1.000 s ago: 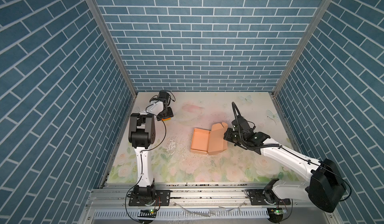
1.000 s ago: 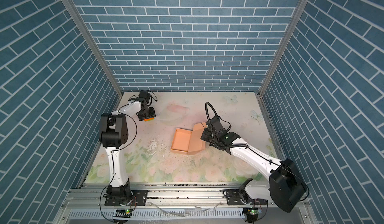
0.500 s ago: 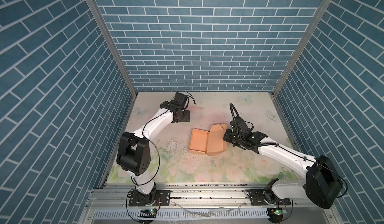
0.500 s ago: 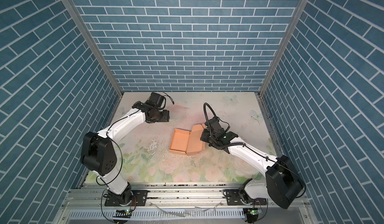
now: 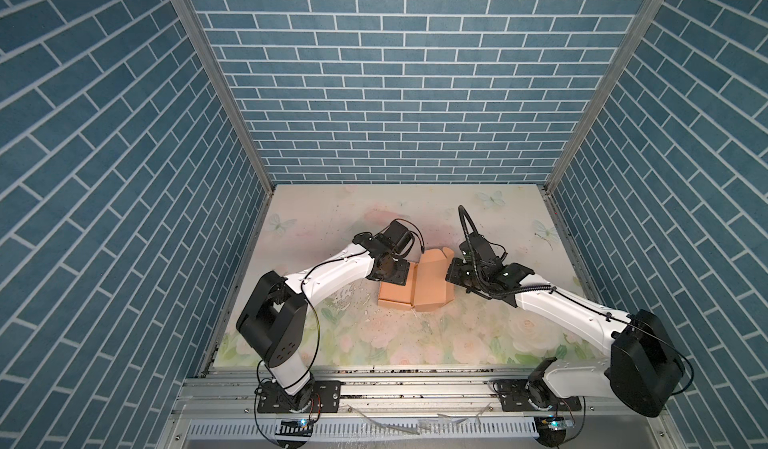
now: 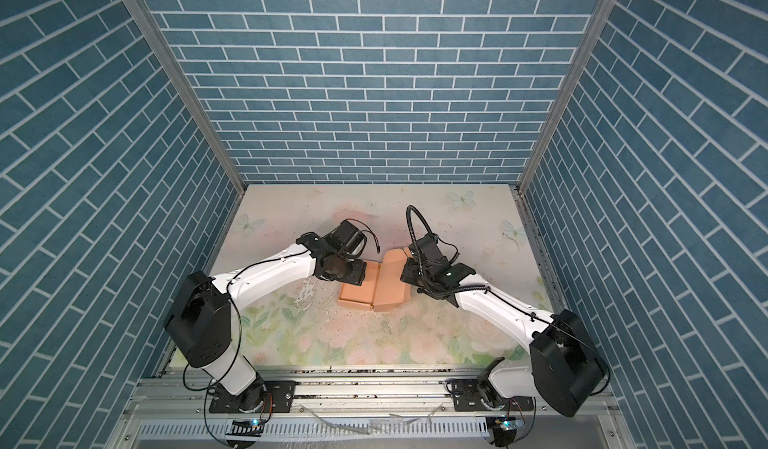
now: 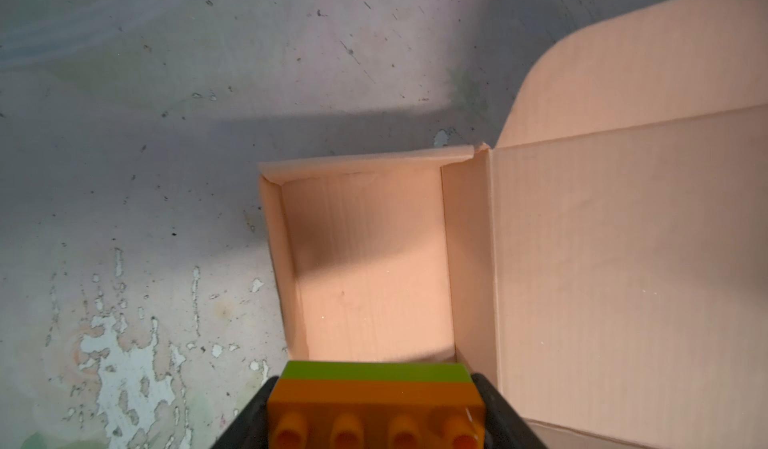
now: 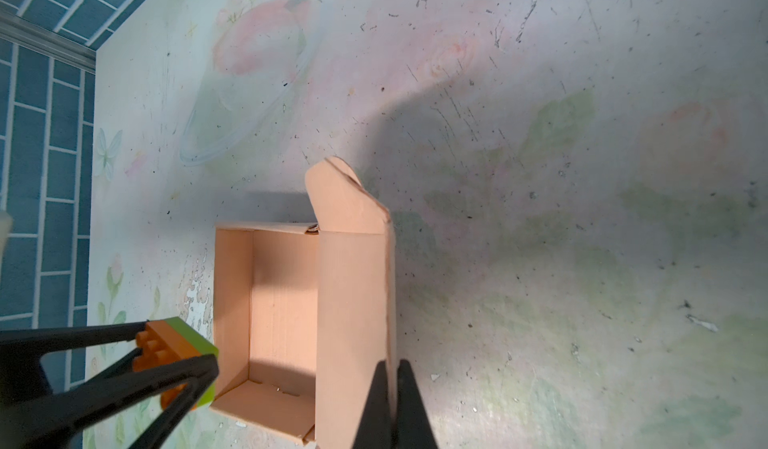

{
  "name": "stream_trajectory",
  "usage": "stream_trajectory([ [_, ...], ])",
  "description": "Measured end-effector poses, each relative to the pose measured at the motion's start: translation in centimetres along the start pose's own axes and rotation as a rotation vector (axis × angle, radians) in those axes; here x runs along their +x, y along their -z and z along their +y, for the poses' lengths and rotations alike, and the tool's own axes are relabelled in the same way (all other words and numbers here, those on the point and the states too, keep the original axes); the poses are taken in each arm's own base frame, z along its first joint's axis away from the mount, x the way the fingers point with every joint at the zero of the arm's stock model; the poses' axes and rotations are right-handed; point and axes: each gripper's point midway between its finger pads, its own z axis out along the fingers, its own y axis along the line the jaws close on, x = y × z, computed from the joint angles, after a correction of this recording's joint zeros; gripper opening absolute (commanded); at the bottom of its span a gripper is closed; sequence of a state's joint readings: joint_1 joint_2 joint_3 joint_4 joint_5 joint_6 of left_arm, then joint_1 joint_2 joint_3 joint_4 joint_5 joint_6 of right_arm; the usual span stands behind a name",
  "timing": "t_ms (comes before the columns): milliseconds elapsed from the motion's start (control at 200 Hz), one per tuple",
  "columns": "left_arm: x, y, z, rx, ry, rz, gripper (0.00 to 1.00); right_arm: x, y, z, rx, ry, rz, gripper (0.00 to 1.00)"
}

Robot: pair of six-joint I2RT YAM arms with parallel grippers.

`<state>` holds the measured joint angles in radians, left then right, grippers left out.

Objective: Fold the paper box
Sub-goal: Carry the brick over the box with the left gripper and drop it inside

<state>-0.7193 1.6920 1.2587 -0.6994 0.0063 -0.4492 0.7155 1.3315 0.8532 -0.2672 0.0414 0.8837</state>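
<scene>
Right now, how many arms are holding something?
2: the left fingers clamp an orange-and-green brick beside the open paper box; the right fingers pinch the edge of its raised lid.

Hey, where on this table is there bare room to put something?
The table is bare in the strip between the paper box and the front rail, and between the box and the back wall. The middle is crowded: the left gripper holds a brick at the box's edge, the right gripper pinches its lid.
</scene>
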Motion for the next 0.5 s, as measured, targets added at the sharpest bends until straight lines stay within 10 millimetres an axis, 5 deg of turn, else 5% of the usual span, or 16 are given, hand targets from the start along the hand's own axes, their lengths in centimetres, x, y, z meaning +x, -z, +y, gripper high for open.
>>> stream_trajectory([
  [285, 1.9, -4.3, -0.8, -0.016, -0.013, 0.102, 0.51, -0.1, 0.0, 0.1, -0.002, 0.002, -0.002, 0.00],
  [500, 1.4, -4.8, -1.5, -0.003, -0.017, 0.094, 0.63, 0.1, -0.1, 0.1, 0.000, 0.003, 0.002, 0.00],
])
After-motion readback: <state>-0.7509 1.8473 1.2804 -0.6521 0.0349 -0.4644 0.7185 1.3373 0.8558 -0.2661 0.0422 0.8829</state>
